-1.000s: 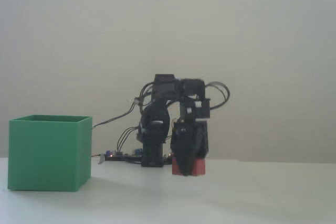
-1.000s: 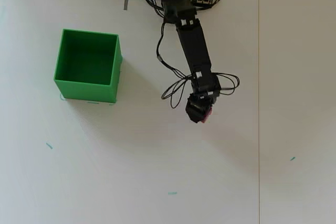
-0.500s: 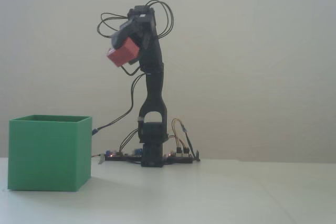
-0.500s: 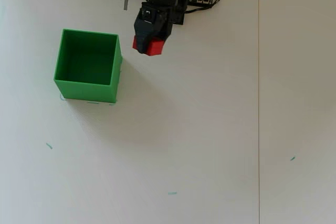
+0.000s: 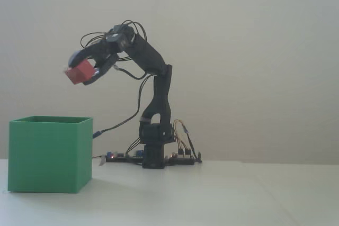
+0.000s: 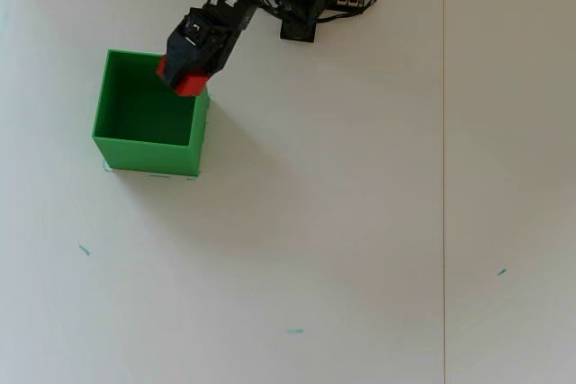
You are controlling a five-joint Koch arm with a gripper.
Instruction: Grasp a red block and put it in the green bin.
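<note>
Table (image 6: 360,222), white and matte, spans the whole overhead view, with a seam line running top to bottom well to the right of the gripper. Green bin (image 5: 48,154) stands on it, open top upward, directly below the gripper in the fixed view; in the overhead view (image 6: 148,114) its top right corner lies under the gripper. Arm (image 5: 156,96) rises from its base (image 5: 153,154), bends forward and reaches to the left in the fixed view. Gripper (image 5: 80,72) is closed around the red block (image 5: 81,71), jaws pressed against the block's opposite sides, well above the bin's rim. The block is tilted, one corner downward; its long axis cannot be judged. In the overhead view red parts of it show at the gripper's left side and below the gripper (image 6: 187,74). No readable writing or labels appear.
</note>
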